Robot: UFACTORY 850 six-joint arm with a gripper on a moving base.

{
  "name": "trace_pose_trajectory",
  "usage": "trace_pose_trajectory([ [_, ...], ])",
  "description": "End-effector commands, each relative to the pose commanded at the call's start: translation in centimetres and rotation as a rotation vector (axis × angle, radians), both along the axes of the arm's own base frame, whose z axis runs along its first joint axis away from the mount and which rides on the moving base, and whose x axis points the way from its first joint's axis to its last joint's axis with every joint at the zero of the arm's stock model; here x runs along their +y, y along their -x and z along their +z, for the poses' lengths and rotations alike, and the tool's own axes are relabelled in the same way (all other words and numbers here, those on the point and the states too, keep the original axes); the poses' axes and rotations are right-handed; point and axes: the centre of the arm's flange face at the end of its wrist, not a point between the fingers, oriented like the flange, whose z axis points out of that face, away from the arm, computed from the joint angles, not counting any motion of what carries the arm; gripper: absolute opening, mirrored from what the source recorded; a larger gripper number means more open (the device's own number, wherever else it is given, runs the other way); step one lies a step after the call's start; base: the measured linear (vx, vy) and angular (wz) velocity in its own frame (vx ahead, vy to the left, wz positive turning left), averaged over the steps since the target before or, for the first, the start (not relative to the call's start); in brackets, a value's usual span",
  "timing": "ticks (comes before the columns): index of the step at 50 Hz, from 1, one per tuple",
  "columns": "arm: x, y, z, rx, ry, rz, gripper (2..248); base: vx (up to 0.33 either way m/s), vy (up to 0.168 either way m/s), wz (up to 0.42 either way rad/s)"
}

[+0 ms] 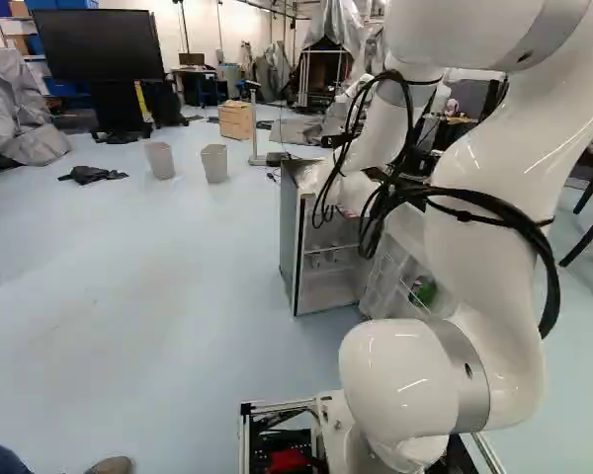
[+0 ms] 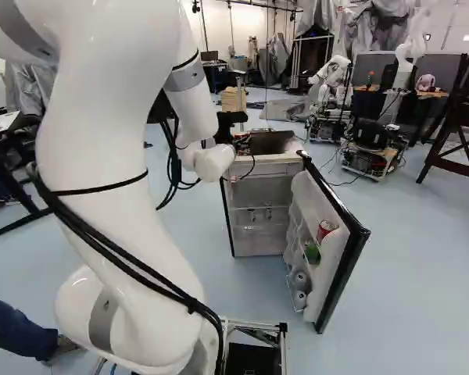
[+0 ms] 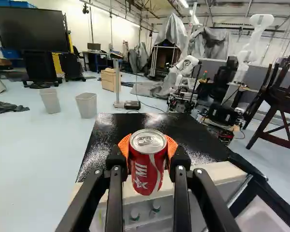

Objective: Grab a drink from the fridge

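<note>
The claw is clamped on a red can. Its two orange pads press on the can from two sides. The can's silver lid faces the camera on the wrist, and white marks show on its red side. In the wrist view, the can covers a bit of the front edge of the fridge. I cannot tell if the can is over that edge or just in front of it. The fridge top is black and shiny, with a pale strip along its front edge.

The fridge door is wide open, at the right of the right base view. Its racks hold another red can and a green thing near it. Two pale round things sit lower down, near the bottom corner of the door. Inside the fridge, two small bottles stand side by side on a shelf.

Past the far edge of the fridge, there is a brown box on the floor. Two grey bins stand near each other, and a big black screen is behind them. Another robot is farther back
</note>
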Motion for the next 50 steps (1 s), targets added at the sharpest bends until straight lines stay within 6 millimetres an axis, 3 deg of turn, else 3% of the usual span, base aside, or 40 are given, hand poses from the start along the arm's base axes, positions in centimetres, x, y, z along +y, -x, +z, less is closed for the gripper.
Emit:
trace_pose_trajectory([
  [28, -0.7, -5.5, -0.8, -0.023, 0.003, -0.002, 96, 0.000, 0.000, 0.000],
  [50, -0.8, -6.2, -3.1, 0.014, -0.001, -0.002, 96, 0.000, 0.000, 0.000],
])
